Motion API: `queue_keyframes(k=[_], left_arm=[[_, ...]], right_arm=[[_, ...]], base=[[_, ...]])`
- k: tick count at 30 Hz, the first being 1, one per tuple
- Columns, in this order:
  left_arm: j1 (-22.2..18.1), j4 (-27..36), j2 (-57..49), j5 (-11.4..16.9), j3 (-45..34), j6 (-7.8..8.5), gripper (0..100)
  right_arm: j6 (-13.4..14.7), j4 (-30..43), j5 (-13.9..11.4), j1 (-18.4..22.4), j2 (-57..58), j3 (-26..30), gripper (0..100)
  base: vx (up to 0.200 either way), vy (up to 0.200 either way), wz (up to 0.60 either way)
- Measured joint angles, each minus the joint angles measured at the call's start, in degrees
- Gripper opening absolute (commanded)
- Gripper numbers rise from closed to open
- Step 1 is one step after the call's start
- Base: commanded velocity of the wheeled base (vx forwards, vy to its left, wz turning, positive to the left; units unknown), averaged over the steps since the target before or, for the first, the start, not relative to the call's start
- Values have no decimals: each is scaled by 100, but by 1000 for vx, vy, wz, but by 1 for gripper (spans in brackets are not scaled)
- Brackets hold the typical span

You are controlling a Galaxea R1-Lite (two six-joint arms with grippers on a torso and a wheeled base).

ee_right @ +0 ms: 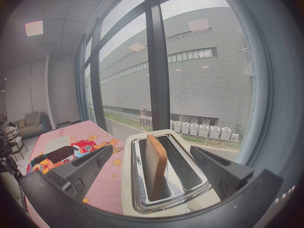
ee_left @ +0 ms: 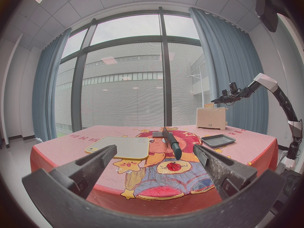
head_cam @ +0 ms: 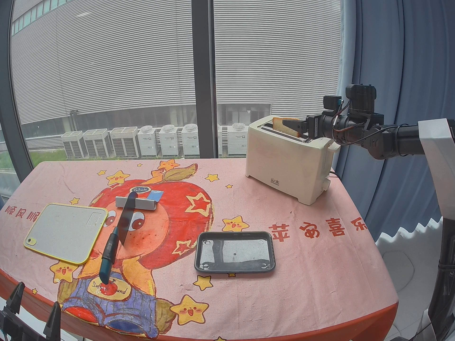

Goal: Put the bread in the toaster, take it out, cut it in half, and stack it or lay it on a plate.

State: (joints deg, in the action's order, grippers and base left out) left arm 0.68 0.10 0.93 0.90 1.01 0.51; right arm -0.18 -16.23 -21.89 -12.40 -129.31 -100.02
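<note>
Bench [head_cam: 308, 261]: covered with a pink printed cloth and set against a window.

Toaster [head_cam: 289, 166]: white, two slots, placed at the far right of the bench.

Bread [head_cam: 284, 125]: one slice is seated upright in one of the toaster's slots, and its upper part stands clear of the top. The second slot is seen open beside it in the right wrist view.

Right end effector [head_cam: 296, 128]: held level over the toaster top, entered from the right. Its fingers are spread, one to each side of the slice, and a gap is seen between each finger and the bread. Nothing is gripped.

Left end effector [ee_left: 154, 148]: held low at the near left edge of the bench, well apart from the toaster. Its fingers are spread and nothing is held between them.

Board [head_cam: 66, 232]: grey with a yellow rim, laid flat at the left of the bench.

Knife [head_cam: 118, 235]: placed just right of the board, handle towards the near edge, blade propped on a small rest [head_cam: 136, 202].

Tray [head_cam: 235, 234]: dark, rectangular, laid near the middle of the bench, nearer than the toaster and well apart from it.
</note>
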Motion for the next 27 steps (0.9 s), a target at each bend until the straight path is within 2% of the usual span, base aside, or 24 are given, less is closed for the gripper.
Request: queue_keyframes(k=[4,5,27], left_arm=[[-2,0,0,-1,0,2,100],[-2,0,0,-1,0,2,100],[0,0,0,-1,0,2,100]], right_arm=[[-6,28,-2,13,-129,-190,100],[-6,30,-2,16,-157,-221,0],[-35,38,4,-46,-283,-278,0]], base=[[0,0,0],[0,0,0],[0,0,0]])
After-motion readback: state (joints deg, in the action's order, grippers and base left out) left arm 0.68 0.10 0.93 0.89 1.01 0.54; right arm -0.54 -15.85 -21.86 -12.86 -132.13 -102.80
